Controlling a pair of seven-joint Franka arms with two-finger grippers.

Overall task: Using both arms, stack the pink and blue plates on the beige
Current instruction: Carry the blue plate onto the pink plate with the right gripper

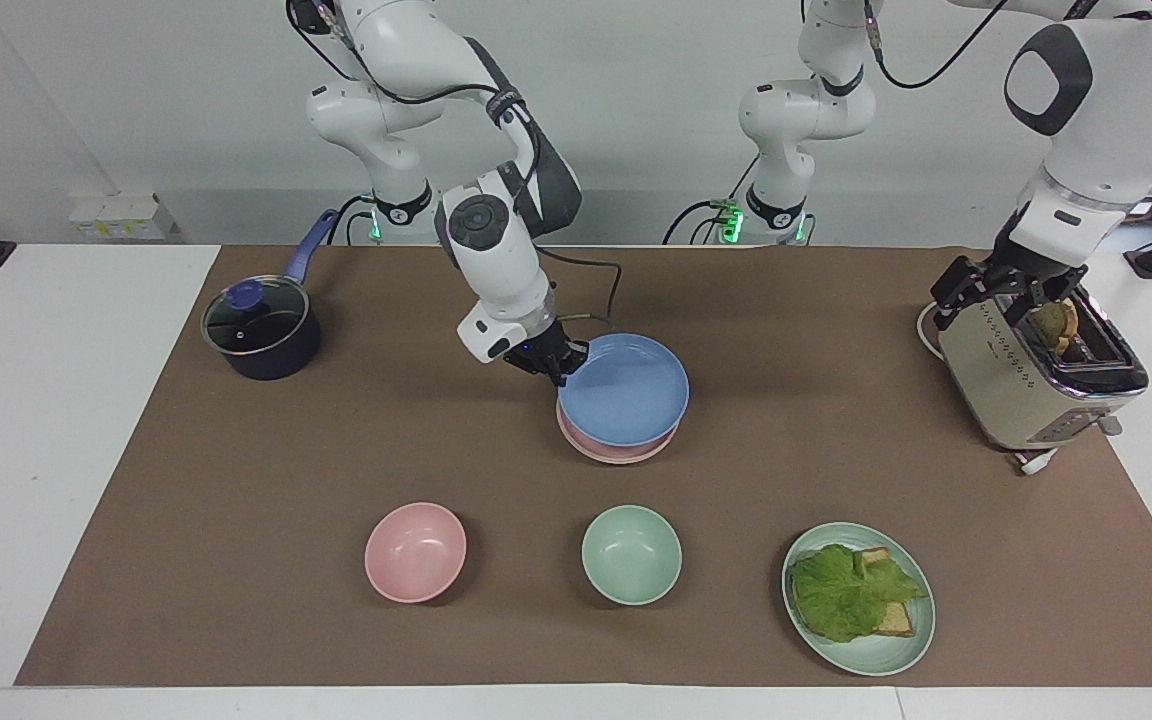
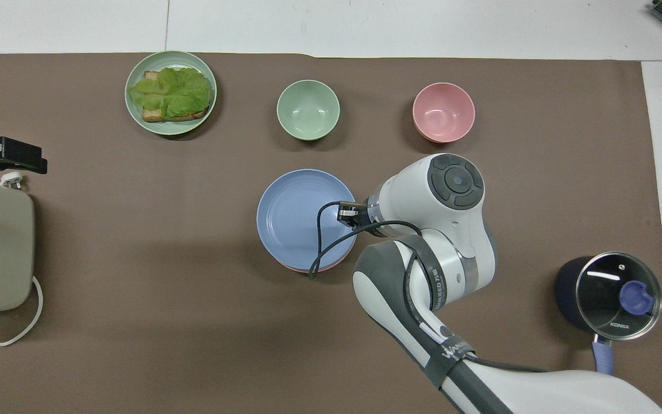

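Note:
My right gripper [image 1: 558, 372] is shut on the rim of the blue plate [image 1: 626, 390], on the edge toward the right arm's end of the table. The blue plate [image 2: 302, 215] sits almost squarely over the pink plate [image 1: 616, 453], slightly tilted. Only a thin crescent of the pink plate [image 2: 302, 268] shows beneath it. I cannot tell whether the two touch. The beige plate is hidden. My left gripper [image 1: 998, 295] waits open over the toaster [image 1: 1026, 385] and holds nothing. In the overhead view the left gripper [image 2: 3, 158] shows only partly.
A lidded blue saucepan [image 1: 261, 330] stands toward the right arm's end. A pink bowl [image 1: 416, 552], a green bowl [image 1: 631, 555] and a green plate with lettuce on toast [image 1: 858, 598] line the edge farthest from the robots. Bread sits in the toaster's slot.

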